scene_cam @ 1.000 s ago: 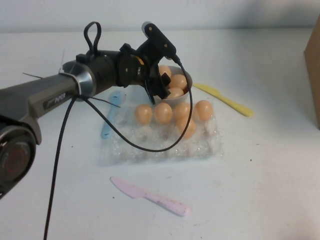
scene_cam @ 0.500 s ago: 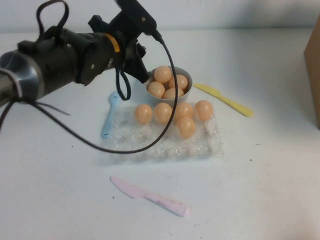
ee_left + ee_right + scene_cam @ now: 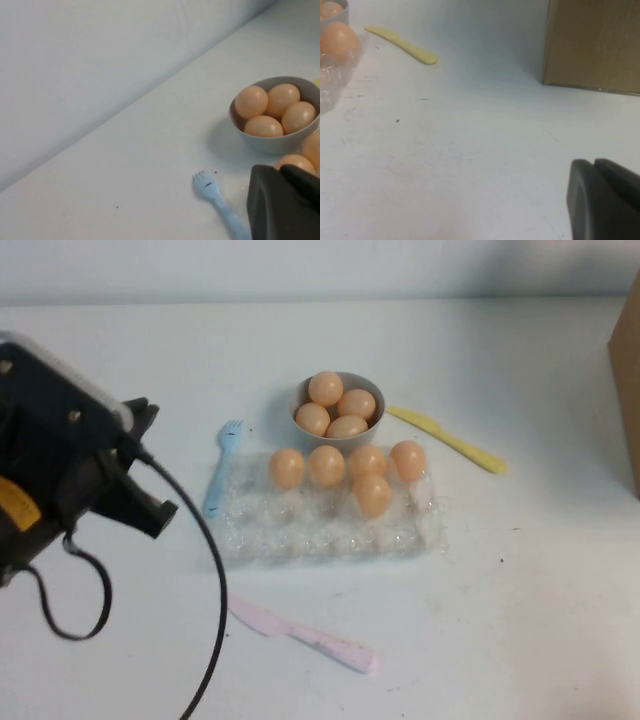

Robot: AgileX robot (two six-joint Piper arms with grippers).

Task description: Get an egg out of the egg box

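Note:
The clear plastic egg box [image 3: 330, 530] lies mid-table with five orange-tan eggs in its far cups, one of them [image 3: 372, 495] a row nearer. My left arm [image 3: 70, 470] is raised at the near left, well clear of the box. In the left wrist view my left gripper [image 3: 280, 169] is shut and empty, with a tray egg [image 3: 295, 161] just beyond its tips. My right gripper [image 3: 594, 162] is shut and empty over bare table. It is out of the high view, and its wrist view shows the box's end [image 3: 330, 80] and one egg [image 3: 337, 40].
A grey bowl [image 3: 300, 400] with several eggs stands just behind the box. A blue fork [image 3: 220, 470] lies at the box's left, a yellow knife [image 3: 445, 438] at the right back, a pink knife [image 3: 300, 632] in front. A cardboard box [image 3: 628, 390] stands at the right edge.
My left arm has drawn back from over the bowl to the near left, close to the camera. The eggs in the box and in the bowl have not moved.

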